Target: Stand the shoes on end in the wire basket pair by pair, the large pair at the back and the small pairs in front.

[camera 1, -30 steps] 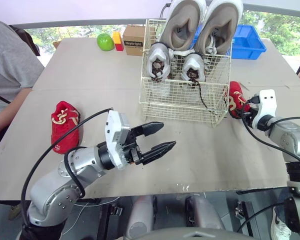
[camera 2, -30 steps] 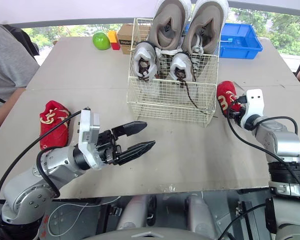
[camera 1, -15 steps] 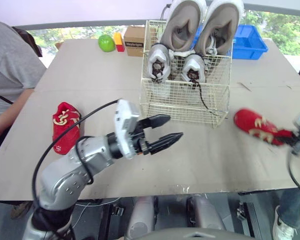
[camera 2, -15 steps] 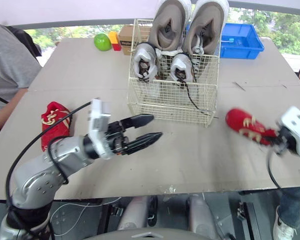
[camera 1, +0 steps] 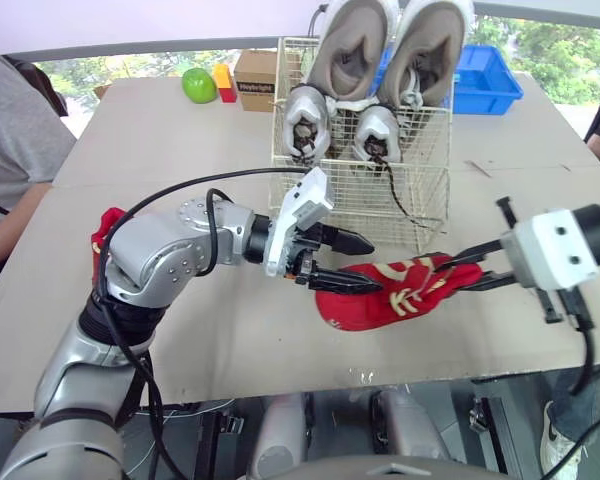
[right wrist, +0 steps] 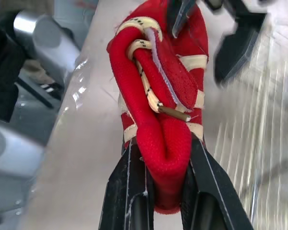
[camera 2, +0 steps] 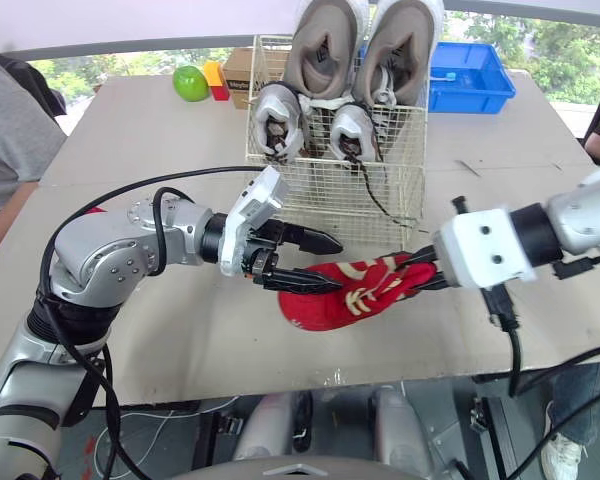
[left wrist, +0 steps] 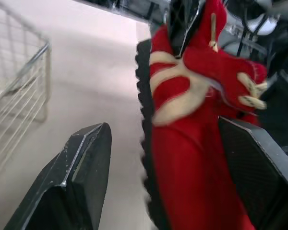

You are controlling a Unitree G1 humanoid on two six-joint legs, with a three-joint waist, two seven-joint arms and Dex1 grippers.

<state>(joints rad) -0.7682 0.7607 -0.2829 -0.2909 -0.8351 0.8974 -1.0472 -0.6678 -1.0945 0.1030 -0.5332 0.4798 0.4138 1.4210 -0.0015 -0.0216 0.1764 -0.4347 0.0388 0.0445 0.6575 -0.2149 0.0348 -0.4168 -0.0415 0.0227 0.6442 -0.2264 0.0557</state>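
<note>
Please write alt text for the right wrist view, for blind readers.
The right pincer grips a red shoe by one end over the table. The open left pincer straddles its far end, near the basket.

Pretty bright, even daylight here, coming in through the windows point(camera 1: 560, 45) past the far end of the table point(camera 1: 160, 140), and it's kinda blown out back there. Shadows on the tabletop are soft, just a faint patch under the red shoe point(camera 1: 380, 300). Both wrist views go mushy, with the wire basket point(left wrist: 19, 96) well out of focus.
</note>
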